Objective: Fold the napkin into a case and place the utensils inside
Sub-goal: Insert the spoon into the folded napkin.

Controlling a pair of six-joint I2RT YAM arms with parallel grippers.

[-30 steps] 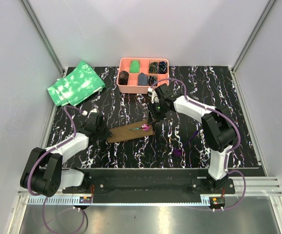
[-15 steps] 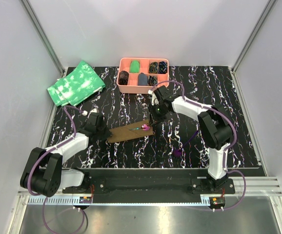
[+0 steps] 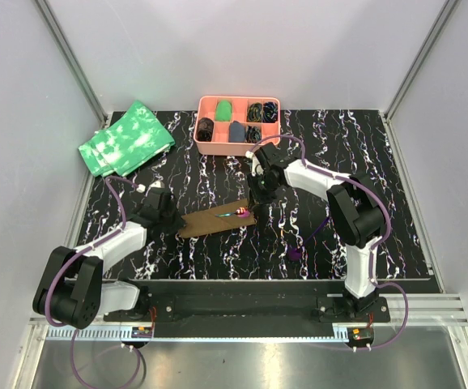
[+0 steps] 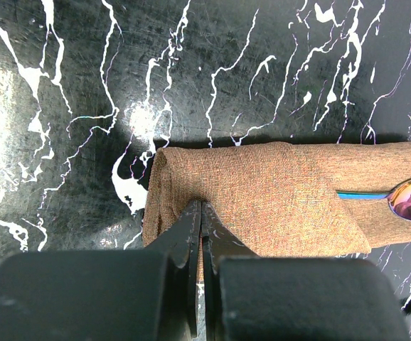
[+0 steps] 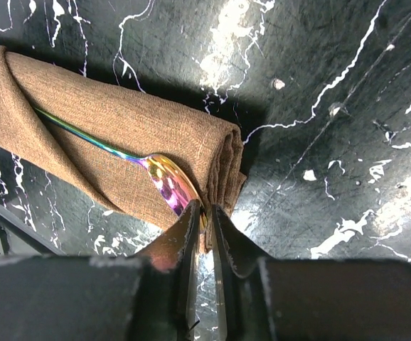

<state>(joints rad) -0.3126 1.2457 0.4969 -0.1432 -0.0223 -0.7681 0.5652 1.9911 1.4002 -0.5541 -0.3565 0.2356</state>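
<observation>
Left hand (image 4: 200,212) closed, tips on left end of case (image 4: 276,188), at its near edge. Case lies flat on tabletop (image 4: 63,106) between my two arms. Iridescent spoon (image 5: 164,179) tucked in fold, bowl showing. Right hand (image 5: 204,217) has its fingertips at tip of bowl.

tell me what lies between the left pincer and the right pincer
The folded brown napkin case, with a spoon tucked in near the right pincer; the left pincer is at its other end. The top view shows it.
</observation>
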